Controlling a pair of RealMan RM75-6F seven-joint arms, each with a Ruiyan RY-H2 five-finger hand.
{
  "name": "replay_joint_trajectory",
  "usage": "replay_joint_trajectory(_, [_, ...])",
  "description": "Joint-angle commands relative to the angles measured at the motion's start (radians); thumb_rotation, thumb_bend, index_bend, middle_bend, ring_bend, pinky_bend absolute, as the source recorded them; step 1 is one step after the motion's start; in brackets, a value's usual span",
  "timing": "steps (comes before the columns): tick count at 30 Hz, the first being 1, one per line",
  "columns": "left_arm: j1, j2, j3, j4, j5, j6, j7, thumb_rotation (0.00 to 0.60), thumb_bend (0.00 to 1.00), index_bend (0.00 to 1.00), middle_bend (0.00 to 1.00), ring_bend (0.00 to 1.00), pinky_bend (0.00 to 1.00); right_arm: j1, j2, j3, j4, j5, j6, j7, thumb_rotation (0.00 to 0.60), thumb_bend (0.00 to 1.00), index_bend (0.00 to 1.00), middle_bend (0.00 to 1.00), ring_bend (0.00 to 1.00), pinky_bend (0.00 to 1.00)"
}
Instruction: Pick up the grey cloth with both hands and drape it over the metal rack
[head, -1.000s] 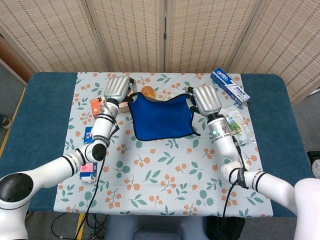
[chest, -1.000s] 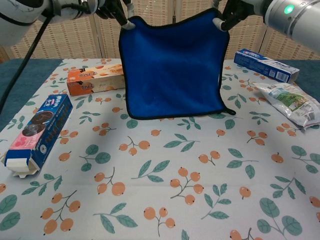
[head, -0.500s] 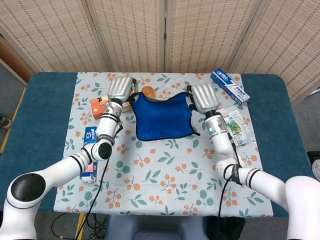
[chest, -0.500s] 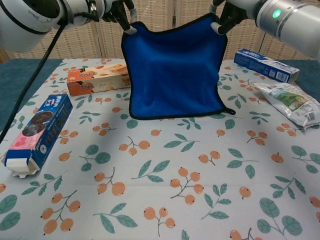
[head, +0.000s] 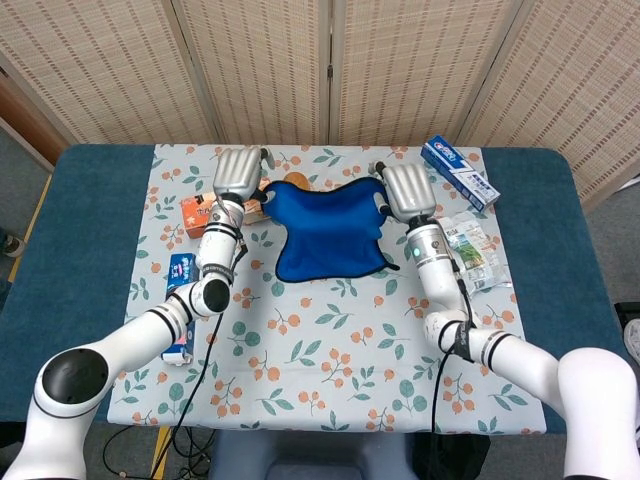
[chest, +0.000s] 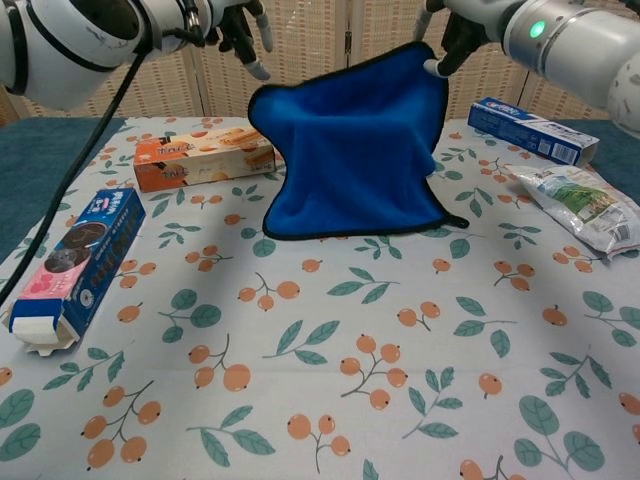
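The left hand (chest: 240, 25) has let go of its corner of the blue square cloth with dark edging (chest: 350, 140), which half a second ago it pinched taut. Its fingers now stand apart, empty, just beside the cloth's upper left edge at about 10 o'clock from the cloth's centre. That corner has slumped and rounded over.

The right hand (chest: 450, 35) grasps the upper right corner, at about 1 o'clock from the cloth's centre, and holds it high. The cloth hangs sloping from that corner, its lower hem touching the fruit-patterned tablecloth (chest: 330, 380).

In the head view the cloth (head: 325, 230) lies between the two hands, left hand (head: 238, 175) and right hand (head: 403, 192), at mid-table towards 12 o'clock.

Judgement: the two-handed hold is lost. No metal rack can be made out in either view, and the cloth shows blue, not grey. Whether the cloth rests on something hidden cannot be told. Unless it does, the left hand must regrasp before draping proceeds.
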Motion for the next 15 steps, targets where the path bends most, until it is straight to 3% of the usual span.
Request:
replay_joint_trajectory(1, [-0.002,-0.004,-0.001,0.008,-0.030,-0.012,0.037,0.600,0.12,0.27,0.60,0.61,1.00,0.007,-0.002,0.004,0.000,0.020,-0.001,-0.018,0.600,0.24,0.12,0.89,0.91,1.00])
replay_joint_trajectory(6, [-0.001,-0.002,-0.011,0.005,-0.052,-0.004,0.064,0.600,0.05,0.16,0.31,0.37,0.84,0.013,-0.002,0.006,0.001,0.035,0.000,-0.028,0.600,0.15,0.06,0.88,0.91,1.00])
replay_joint_trajectory(9, [0.005,0.009,-0.021,-0.011,-0.064,-0.006,0.067,0.600,0.00,0.11,0.14,0.20,0.63,0.010,0.005,0.007,-0.009,0.041,0.003,-0.029,0.600,0.07,0.04,0.88,0.91,1.00])
replay_joint_trajectory(12, [0.016,0.026,-0.031,-0.033,-0.075,0.004,0.066,0.600,0.00,0.09,0.08,0.13,0.49,-0.002,0.023,0.003,-0.031,0.038,0.016,-0.027,0.600,0.04,0.02,0.86,0.90,1.00])
replay_joint_trajectory(15, [0.034,0.053,-0.042,-0.064,-0.092,0.013,0.062,0.600,0.00,0.09,0.08,0.13,0.48,-0.023,0.050,-0.004,-0.068,0.028,0.035,-0.020,0.600,0.05,0.02,0.84,0.89,1.00])
